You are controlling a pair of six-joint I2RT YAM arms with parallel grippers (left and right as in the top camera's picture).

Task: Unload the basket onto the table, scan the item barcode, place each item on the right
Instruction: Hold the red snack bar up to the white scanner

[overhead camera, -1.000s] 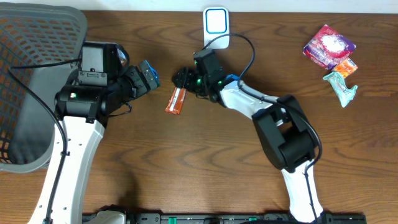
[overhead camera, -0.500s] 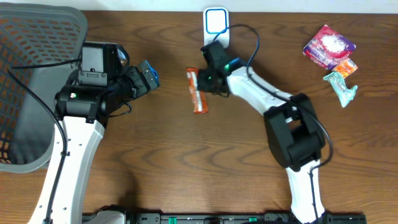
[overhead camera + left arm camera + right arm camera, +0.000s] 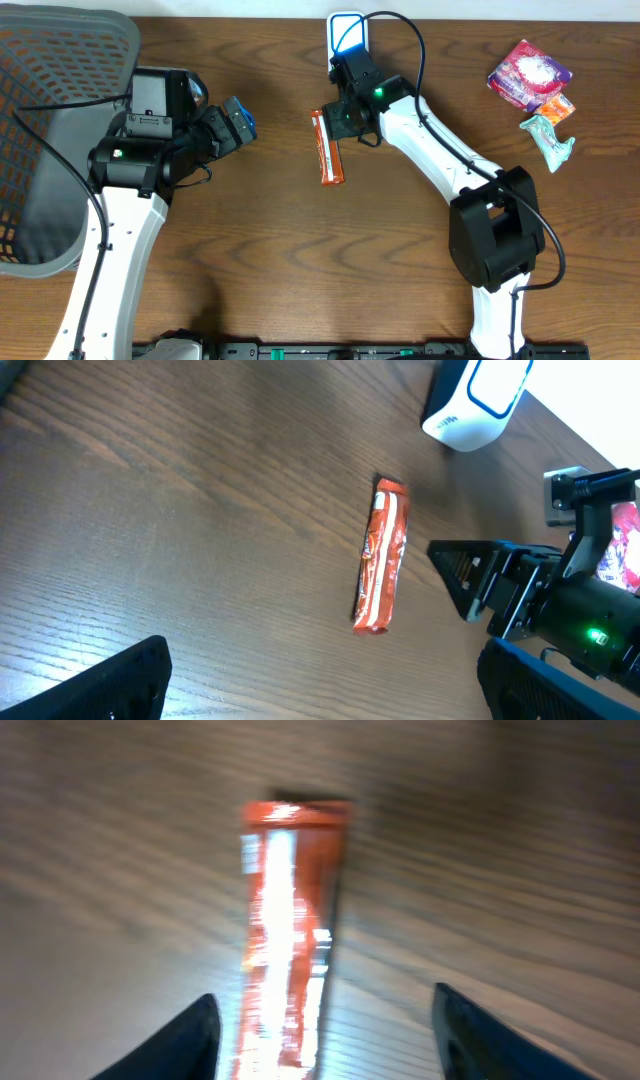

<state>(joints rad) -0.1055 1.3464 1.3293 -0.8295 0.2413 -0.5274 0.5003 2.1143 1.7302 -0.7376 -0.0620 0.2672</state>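
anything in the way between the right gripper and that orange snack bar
Nothing visible does. The long orange foil-wrapped snack bar lies flat on the brown wooden table, just ahead of the open right gripper, with only bare wood between them.

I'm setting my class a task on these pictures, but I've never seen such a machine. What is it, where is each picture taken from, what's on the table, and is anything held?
Two robot arms stand at a wooden table, each ending in a two-finger gripper. One picture looks down from above; the other two come from cameras on the wrists. An orange snack bar lies flat on the table near a white scanner. More snack packets lie at the far right. The right gripper hovers open beside the bar; the left gripper is open too. Nothing is held.
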